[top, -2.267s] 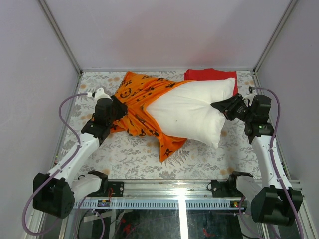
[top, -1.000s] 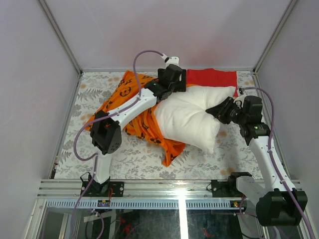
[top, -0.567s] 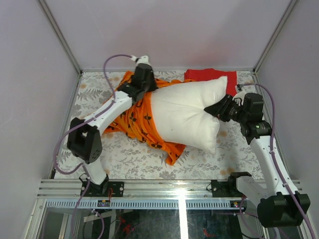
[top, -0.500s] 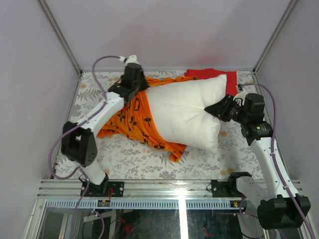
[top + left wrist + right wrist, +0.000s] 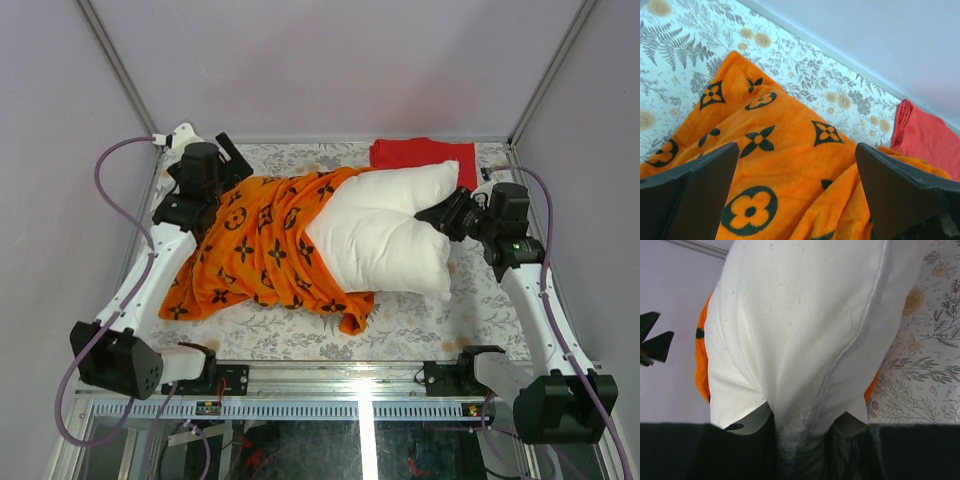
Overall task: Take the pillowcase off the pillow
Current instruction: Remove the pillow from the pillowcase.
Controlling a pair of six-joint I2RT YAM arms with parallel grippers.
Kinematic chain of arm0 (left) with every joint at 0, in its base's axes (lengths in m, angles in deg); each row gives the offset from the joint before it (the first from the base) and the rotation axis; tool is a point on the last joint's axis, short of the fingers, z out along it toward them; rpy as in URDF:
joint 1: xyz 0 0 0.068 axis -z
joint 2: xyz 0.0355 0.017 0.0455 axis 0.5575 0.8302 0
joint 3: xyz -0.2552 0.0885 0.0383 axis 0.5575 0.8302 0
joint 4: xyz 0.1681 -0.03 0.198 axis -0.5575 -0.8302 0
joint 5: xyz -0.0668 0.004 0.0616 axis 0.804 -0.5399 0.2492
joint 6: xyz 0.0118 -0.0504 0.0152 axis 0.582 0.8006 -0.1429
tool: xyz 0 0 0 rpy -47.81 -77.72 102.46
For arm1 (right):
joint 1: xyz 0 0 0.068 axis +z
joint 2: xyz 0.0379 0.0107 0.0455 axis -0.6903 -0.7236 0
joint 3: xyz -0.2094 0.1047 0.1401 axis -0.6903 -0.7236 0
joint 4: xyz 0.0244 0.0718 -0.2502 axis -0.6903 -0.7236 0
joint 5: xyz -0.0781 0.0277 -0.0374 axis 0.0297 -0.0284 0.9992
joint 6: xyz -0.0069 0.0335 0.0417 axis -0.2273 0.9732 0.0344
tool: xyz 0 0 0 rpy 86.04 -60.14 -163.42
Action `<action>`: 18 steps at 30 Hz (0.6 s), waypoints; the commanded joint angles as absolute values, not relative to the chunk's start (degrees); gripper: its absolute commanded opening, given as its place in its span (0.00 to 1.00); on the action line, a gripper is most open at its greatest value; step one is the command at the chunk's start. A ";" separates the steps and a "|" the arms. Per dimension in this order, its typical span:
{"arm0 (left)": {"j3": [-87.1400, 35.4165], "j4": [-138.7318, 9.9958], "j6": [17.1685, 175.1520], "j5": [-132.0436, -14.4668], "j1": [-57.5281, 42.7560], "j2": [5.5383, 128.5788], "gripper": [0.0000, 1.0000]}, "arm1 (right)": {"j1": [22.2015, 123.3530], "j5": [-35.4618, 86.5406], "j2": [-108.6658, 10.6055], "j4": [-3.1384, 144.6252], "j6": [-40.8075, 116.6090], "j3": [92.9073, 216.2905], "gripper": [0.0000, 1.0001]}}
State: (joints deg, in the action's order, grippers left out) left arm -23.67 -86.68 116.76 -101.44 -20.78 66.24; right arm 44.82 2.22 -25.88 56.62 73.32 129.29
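Between the right gripper's (image 5: 445,212) closed jaws, the large plump white pillow's (image 5: 385,235) edge sat pinched.
Overhead, the bright orange, black-motif fabric pillowcase (image 5: 265,250) overlapped the pillow's end far from that gripper, just beneath the left gripper (image 5: 222,158). Left wrist: orange fabric lay below wide-apart, empty fingers (image 5: 700,190). Right wrist: white fabric bunched between the fingers.

The left arm (image 5: 150,285) and right arm (image 5: 537,310) are built from smooth white links, joined by chunky black joint housings (image 5: 110,360). A purplish cable (image 5: 98,185) is looped along each one. The fingers (image 5: 695,200) are done in plain matte black, wedge-shaped, pretty blocky tbh.
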 commanded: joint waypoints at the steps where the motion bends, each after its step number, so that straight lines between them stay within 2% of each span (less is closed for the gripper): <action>1: -25.28 -88.59 115.78 -105.64 -20.39 62.57 1.00 | 42.28 -1.38 -27.33 64.99 76.92 133.67 0.00; 6: -23.96 -90.27 116.03 -105.12 -20.44 63.43 1.00 | 40.67 -4.06 -28.73 68.00 79.76 134.03 0.00; 11: -20.17 -90.14 117.11 -103.32 -20.44 69.29 1.00 | 40.66 -4.71 -29.68 68.82 80.34 132.68 0.00; 18: -12.65 -82.13 116.19 -97.37 -20.59 75.37 1.00 | 40.57 -5.68 -30.09 69.49 80.34 131.88 0.00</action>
State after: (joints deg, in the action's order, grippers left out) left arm -16.24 -87.86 116.81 -101.37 -20.72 74.02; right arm 41.24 -3.59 -30.91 61.80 78.72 129.47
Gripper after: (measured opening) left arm 0.995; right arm 0.311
